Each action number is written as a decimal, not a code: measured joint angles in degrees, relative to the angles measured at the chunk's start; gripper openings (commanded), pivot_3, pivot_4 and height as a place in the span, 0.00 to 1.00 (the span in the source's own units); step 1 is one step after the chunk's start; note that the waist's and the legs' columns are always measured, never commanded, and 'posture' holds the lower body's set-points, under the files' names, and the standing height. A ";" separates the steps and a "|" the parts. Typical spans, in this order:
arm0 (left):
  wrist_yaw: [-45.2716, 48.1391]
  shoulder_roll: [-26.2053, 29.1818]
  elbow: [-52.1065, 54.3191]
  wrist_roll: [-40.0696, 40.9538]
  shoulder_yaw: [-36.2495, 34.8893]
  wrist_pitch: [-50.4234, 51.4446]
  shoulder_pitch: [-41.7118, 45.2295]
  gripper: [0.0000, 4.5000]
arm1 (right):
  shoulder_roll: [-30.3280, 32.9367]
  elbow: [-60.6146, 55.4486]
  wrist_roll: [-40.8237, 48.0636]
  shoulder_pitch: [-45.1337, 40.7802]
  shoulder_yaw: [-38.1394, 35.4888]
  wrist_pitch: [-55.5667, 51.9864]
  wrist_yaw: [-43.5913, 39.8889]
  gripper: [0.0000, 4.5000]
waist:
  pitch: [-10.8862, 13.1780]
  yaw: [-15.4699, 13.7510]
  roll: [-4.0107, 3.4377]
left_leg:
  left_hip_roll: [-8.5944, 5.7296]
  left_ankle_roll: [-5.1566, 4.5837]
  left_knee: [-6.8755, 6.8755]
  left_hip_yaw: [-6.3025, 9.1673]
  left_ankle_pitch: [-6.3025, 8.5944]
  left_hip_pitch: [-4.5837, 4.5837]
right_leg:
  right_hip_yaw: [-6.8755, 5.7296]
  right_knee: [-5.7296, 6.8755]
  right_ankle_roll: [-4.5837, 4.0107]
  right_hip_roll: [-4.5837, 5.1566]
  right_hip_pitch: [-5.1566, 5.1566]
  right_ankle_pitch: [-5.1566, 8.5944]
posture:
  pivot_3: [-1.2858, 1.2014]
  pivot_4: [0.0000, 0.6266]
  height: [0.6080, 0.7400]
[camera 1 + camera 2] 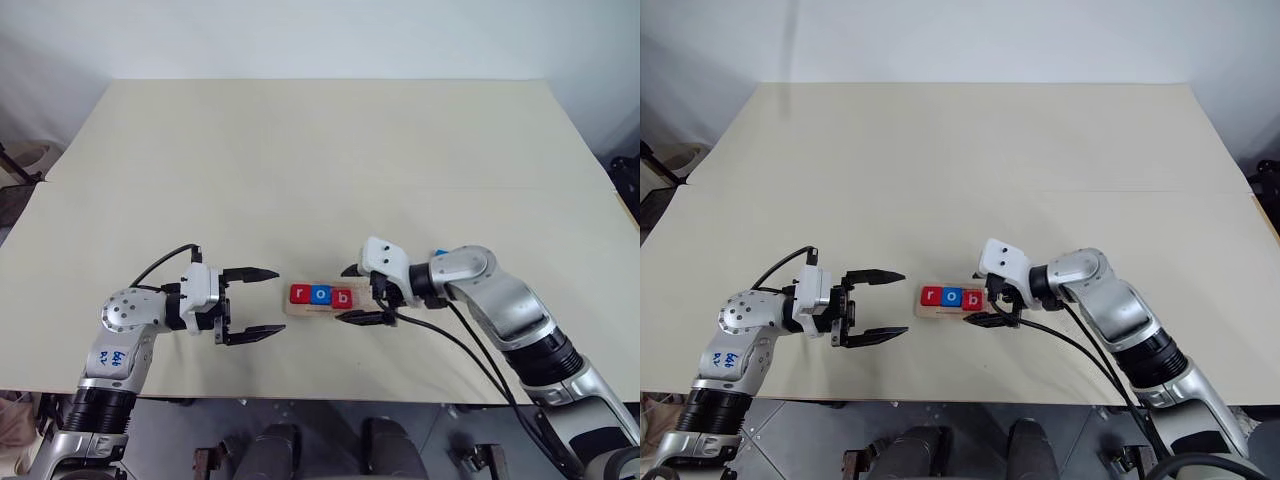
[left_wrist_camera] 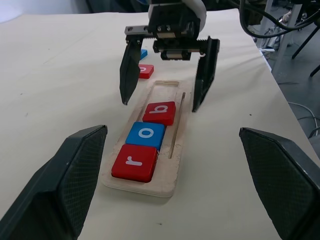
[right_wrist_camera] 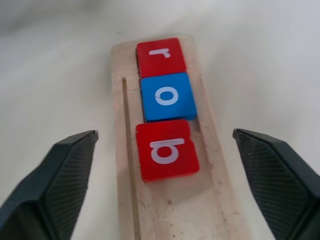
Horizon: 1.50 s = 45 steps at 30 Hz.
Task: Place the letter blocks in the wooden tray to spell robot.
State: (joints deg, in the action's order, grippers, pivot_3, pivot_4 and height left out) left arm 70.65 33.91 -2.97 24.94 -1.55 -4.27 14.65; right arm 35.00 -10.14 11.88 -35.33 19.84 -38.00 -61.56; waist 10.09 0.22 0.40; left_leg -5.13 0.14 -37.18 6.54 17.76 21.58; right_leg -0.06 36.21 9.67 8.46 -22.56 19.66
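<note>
Wooden tray (image 1: 322, 298) lies near the desk's (image 1: 320, 160) front edge, about midway along it, holding red r (image 1: 299, 294), blue o (image 1: 320, 295), red b (image 1: 342, 298) in a row. Right gripper (image 1: 355, 293) tilts down over the tray's unfilled end, jaws wide apart astride it, holding nothing. Left gripper (image 1: 262, 302) is level, aimed at the r end, jaws apart, empty. Two more blocks (image 2: 144, 64) lie past the tray.

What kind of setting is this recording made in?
Probably a lab or test workspace: a bare pale table against a plain white wall, holding a wooden tray of letter blocks, with loose cables and stand legs past the table's edge.
</note>
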 measured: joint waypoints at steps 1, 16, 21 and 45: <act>0.00 0.00 0.01 0.00 0.00 0.00 0.00 1.00 | 0.58 -0.84 0.67 0.09 -0.66 -0.20 -0.32 0.99 | 0.00 -0.02 0.00 | 0.00 0.00 0.00 0.00 0.00 0.00 | 0.00 -0.01 0.00 0.00 0.00 0.00 | 0.52 0.24 1.00; 0.16 -0.07 -0.09 0.01 0.15 0.03 0.85 1.00 | 2.31 -6.75 3.26 7.58 -1.80 -1.94 0.92 0.11 | 0.00 -0.02 0.00 | 0.01 0.00 0.01 -0.02 0.00 0.00 | 0.00 -0.02 0.00 -0.01 0.00 0.00 | 0.52 0.24 1.00; 0.19 -0.06 -0.09 0.01 0.20 0.17 0.86 1.00 | 0.60 -6.57 2.59 7.57 -0.63 -1.87 2.84 0.01 | 0.00 -0.01 0.00 | 0.01 0.00 0.01 -0.01 0.00 0.00 | 0.00 -0.02 0.00 -0.01 0.00 0.00 | 0.52 0.24 1.00; -0.07 -0.02 0.01 0.01 0.20 0.51 0.85 1.00 | -2.36 -3.61 2.30 5.76 -0.51 -1.96 4.71 0.01 | 0.00 -0.04 0.00 | 0.00 0.00 0.01 0.00 0.00 0.00 | 0.00 -0.01 0.00 0.00 0.00 0.00 | 0.52 0.24 1.00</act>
State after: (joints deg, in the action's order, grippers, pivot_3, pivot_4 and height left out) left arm 70.58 33.89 -2.96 24.95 -1.36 -3.76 15.50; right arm 32.64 -13.76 14.18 -29.57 19.33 -39.96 -56.85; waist 10.09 0.18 0.40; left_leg -5.12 0.14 -37.16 6.55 17.76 21.58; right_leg -0.06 36.19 9.67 8.46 -22.56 19.66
